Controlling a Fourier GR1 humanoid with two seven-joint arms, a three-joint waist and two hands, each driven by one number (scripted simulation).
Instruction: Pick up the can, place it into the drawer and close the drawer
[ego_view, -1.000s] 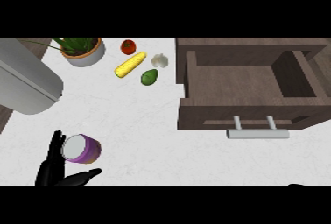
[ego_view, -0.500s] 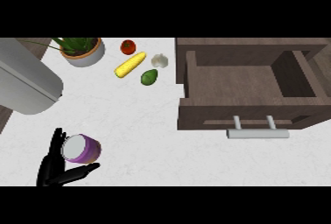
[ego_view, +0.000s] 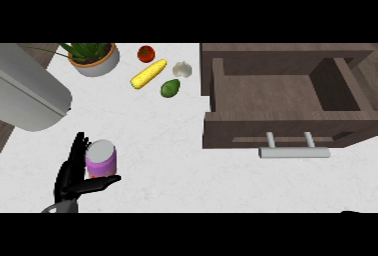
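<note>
The left hand (ego_view: 74, 175) stands beside the purple can (ego_view: 101, 159), fingers straight along its left side, thumb spread under it, not curled round. The can, tilted between fingers and thumb, looks light, rigid and smooth-walled; best taken about its middle. The open drawer (ego_view: 280, 95) lies well apart, farther right.

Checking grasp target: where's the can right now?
Head view, lower left: the can is tilted between the left hand's fingers and thumb, well left of the open drawer.
</note>
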